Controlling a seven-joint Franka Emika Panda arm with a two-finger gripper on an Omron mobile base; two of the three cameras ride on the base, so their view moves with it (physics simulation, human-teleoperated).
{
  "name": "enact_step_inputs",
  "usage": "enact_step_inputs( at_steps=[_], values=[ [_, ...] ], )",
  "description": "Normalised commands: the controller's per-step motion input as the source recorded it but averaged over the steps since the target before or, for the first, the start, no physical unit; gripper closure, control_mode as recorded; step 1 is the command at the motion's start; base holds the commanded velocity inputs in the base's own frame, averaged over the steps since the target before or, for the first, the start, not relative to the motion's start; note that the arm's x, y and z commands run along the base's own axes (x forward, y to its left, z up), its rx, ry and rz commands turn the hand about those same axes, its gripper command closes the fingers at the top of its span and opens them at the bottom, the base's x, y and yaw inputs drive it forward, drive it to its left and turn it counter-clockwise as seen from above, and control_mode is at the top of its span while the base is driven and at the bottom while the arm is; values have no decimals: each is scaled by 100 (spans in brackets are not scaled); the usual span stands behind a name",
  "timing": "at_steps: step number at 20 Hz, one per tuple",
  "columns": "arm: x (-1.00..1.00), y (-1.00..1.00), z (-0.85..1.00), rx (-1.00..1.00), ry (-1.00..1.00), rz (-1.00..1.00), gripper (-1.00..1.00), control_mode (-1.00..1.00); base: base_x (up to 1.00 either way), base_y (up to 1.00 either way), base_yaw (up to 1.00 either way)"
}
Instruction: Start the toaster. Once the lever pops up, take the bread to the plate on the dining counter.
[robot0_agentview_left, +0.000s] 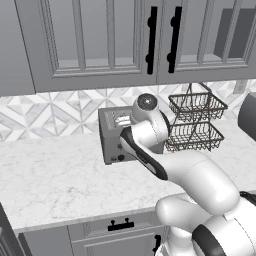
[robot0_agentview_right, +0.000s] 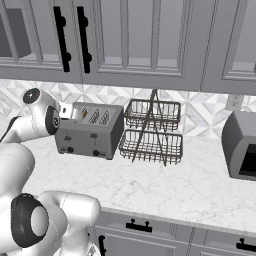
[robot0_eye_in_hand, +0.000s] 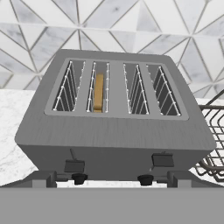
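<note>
Boxy brushed-grey toaster, golden bread edge-on in wire-lined slot

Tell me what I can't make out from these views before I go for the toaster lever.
- End effector: hidden behind the arm's own links in both base views; open or shut cannot be told.
- Toaster: right half covered by the arm in the left base view.
- Bread: only its top edge shows in the hand view; the slot walls hide the rest.
- Wire basket rack: cut off by the right edge of the hand view.
</note>
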Motion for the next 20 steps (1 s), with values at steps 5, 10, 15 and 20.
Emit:
enact_step_inputs(
  at_steps=[5,10,15,20],
  values=[
    [0,0,0,0,0,0,-100,-100,0,0,0],
    [0,0,0,0,0,0,-100,-100,0,0,0],
    [0,0,0,0,0,0,-100,-100,0,0,0],
    [0,0,0,0,0,0,-100,-100,0,0,0]
  ],
)
